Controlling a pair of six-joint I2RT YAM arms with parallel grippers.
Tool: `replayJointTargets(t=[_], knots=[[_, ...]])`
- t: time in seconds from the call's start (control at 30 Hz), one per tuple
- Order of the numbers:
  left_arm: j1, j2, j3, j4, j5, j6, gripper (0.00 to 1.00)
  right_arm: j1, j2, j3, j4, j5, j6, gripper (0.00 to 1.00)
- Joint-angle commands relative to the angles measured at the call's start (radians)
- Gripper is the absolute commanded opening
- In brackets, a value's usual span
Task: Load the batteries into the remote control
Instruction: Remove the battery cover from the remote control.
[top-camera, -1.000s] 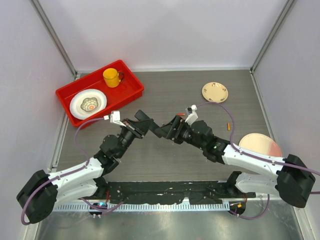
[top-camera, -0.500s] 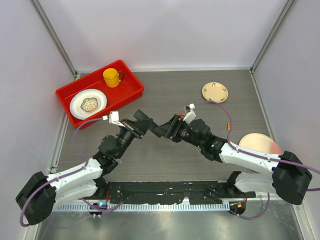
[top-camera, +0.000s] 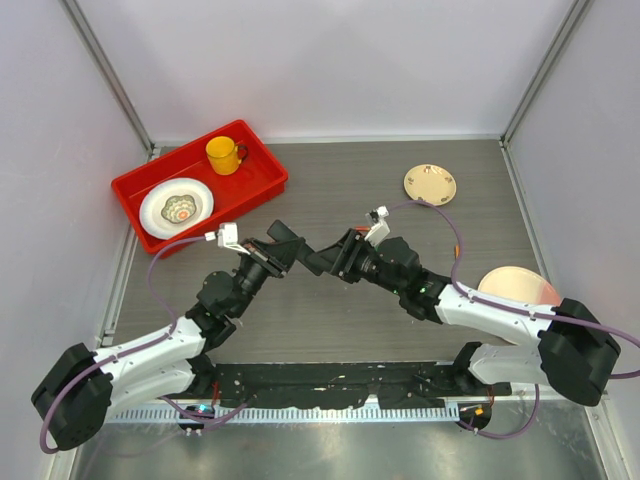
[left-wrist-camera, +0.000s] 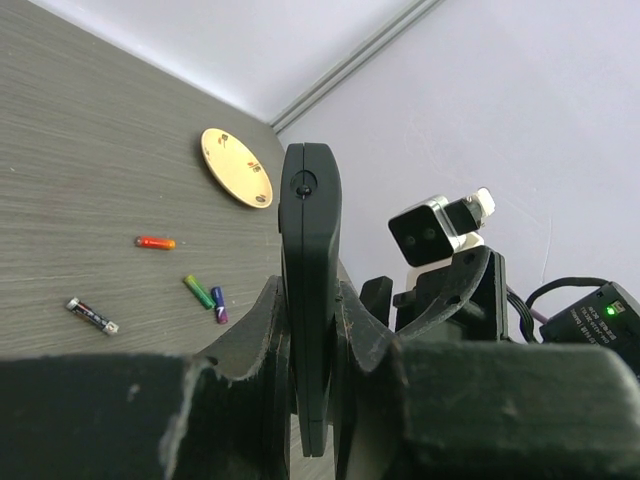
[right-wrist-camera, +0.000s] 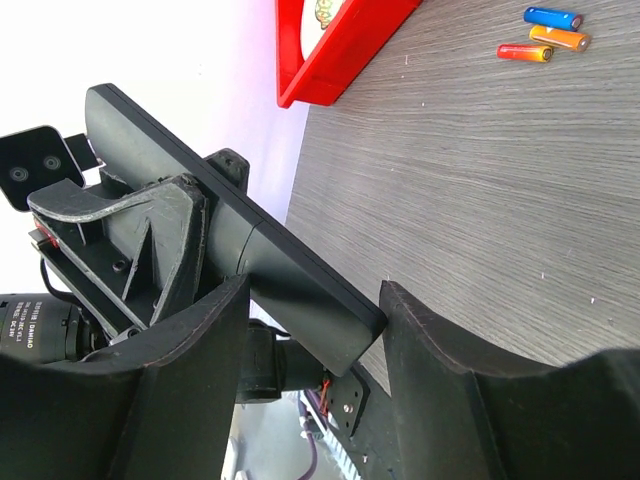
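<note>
Top external: high, behind the arm bases, angled steeply down, whole desk (top-camera: 330, 190) in frame. Left wrist: tight behind left gripper (left-wrist-camera: 308, 300), low, facing along the desk at the right wrist camera (left-wrist-camera: 435, 228). Right wrist: tight behind right gripper (right-wrist-camera: 312, 330), facing back, apparently at the left wrist camera (right-wrist-camera: 32, 172). Both share the remote control (left-wrist-camera: 308, 230).

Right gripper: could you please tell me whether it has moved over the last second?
Yes, slightly: the right gripper has crept left, further from the small plate and toward the red tray.
</note>
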Motion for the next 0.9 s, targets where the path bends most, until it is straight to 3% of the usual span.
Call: replayJointTargets(t=[0.0, 0.33, 0.4, 0.47, 0.57, 0.73, 0.87], knots=[[0.003, -0.022, -0.001, 0.058, -0.008, 0.022, 0.00, -0.004, 0.013, 0.032, 0.051, -0.006, 0.003, 0.57], [0.001, -0.031, -0.002, 0.054, -0.013, 0.023, 0.00, -0.007, 0.004, 0.015, 0.053, -0.007, 0.006, 0.47], [0.003, -0.030, -0.004, 0.052, -0.014, 0.023, 0.00, -0.009, 0.004, 0.015, 0.056, -0.009, 0.009, 0.52], [0.003, -0.027, -0.002, 0.052, -0.014, 0.023, 0.00, -0.012, 0.001, 0.018, 0.053, -0.010, 0.011, 0.64], [0.001, -0.025, -0.004, 0.045, -0.014, 0.019, 0.00, -0.015, -0.015, 0.035, 0.019, -0.003, -0.002, 0.75], [0.003, -0.024, -0.004, 0.028, -0.020, 0.007, 0.00, -0.023, -0.063, 0.073, -0.085, 0.003, -0.057, 0.82], [0.003, -0.021, -0.004, 0.014, -0.036, -0.010, 0.00, -0.026, -0.108, 0.153, -0.313, 0.032, -0.199, 0.86]])
